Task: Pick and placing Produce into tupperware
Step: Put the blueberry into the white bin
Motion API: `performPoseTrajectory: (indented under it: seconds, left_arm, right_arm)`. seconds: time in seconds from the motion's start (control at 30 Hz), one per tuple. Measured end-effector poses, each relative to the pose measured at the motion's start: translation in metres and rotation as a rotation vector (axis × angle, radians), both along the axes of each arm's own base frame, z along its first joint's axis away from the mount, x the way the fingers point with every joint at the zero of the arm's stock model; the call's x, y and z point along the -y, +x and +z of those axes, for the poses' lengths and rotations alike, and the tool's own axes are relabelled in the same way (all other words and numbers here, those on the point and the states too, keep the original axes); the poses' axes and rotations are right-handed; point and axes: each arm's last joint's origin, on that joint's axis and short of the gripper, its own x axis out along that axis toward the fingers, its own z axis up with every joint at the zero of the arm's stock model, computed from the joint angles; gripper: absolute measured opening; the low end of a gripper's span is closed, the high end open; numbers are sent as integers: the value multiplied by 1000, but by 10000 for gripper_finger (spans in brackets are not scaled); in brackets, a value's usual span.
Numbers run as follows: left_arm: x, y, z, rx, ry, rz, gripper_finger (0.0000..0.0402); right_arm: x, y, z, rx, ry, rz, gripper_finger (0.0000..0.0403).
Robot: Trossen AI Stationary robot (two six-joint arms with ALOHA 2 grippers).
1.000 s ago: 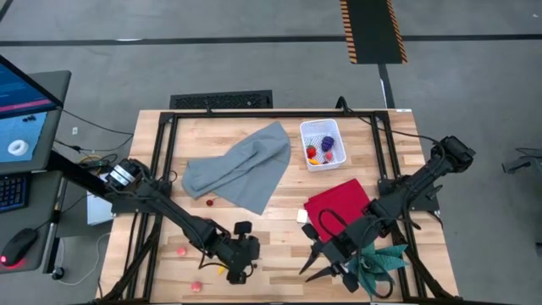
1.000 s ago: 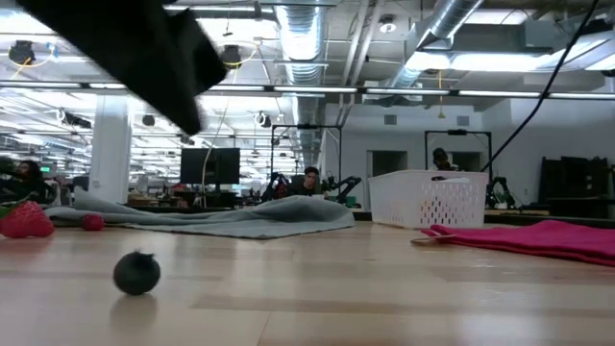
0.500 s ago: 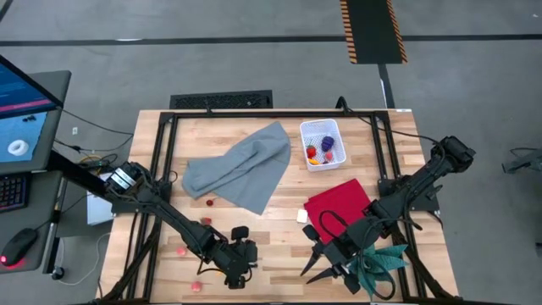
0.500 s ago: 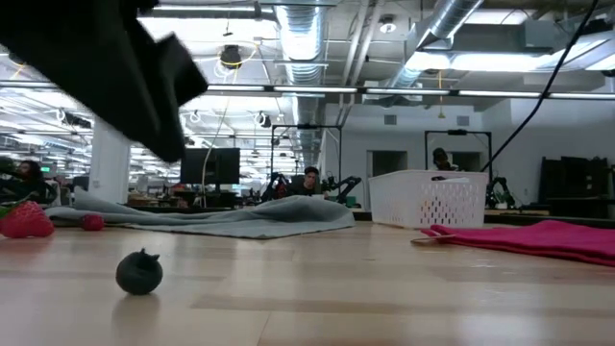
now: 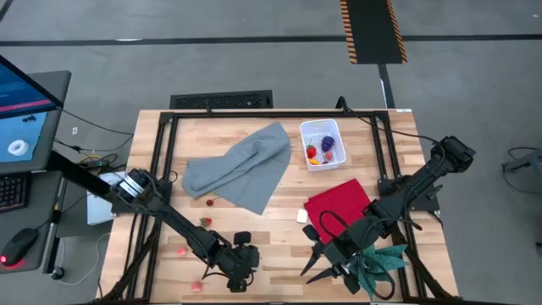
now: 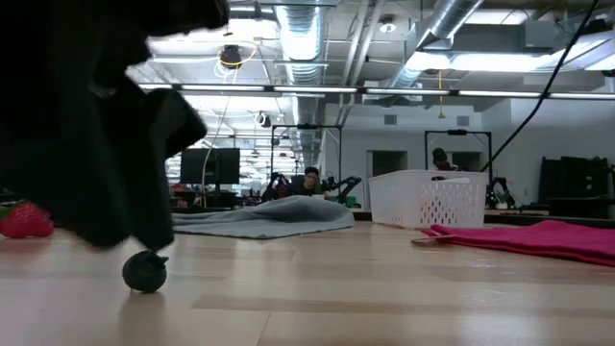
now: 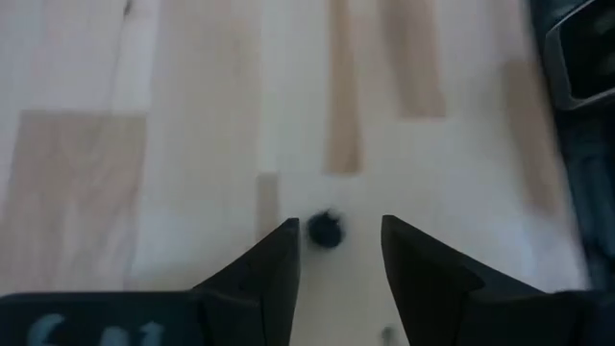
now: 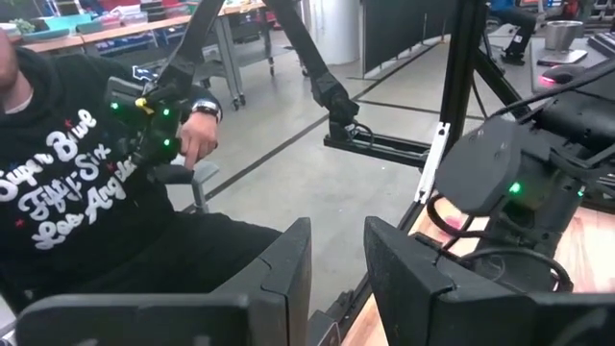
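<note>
The white tupperware (image 5: 323, 144) stands near the table's far edge and holds a purple grape bunch, a red piece and a yellow piece. It also shows in the low view as a tub (image 6: 428, 199). Red and pink berries lie loose on the wood (image 5: 203, 222), (image 5: 180, 251), (image 5: 196, 285). A small dark berry (image 7: 326, 231) rests on the table between the tips of my open left gripper (image 7: 338, 226), close to one finger. My left gripper (image 5: 240, 269) hangs low at the near edge, just above that berry (image 6: 144, 272). My partly open right gripper (image 5: 315, 264) waits at the near edge.
A grey cloth (image 5: 241, 165) lies left of the tub, and a red cloth (image 5: 343, 207) is spread near my right arm, with a small white cube (image 5: 301, 216) beside it. A strawberry (image 6: 24, 221) sits far left in the low view. A person (image 8: 86, 192) sits beyond the near edge.
My left gripper has moved toward the table's near edge and come down over the small dark berry, so that its dark body now hangs just above the berry in the low view. The right arm has kept still.
</note>
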Motion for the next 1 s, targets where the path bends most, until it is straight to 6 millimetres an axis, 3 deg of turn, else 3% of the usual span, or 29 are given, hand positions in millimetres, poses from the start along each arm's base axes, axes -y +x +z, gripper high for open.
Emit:
performPoseTrajectory:
  seconds: [0.17,0.4,0.77,1.0]
  left_arm:
    - [3,6,-15,-8,-1,-1,137]
    - [5,7,-18,-5,29,-6,131]
    - [6,8,-10,-24,112,-62,29]
    - [7,12,9,-27,170,-74,59]
  right_arm:
    - [0,0,1,3,3,0,123]
    - [0,0,1,3,3,0,123]
    - [0,0,0,1,2,0,123]
    - [0,0,0,6,-5,2,123]
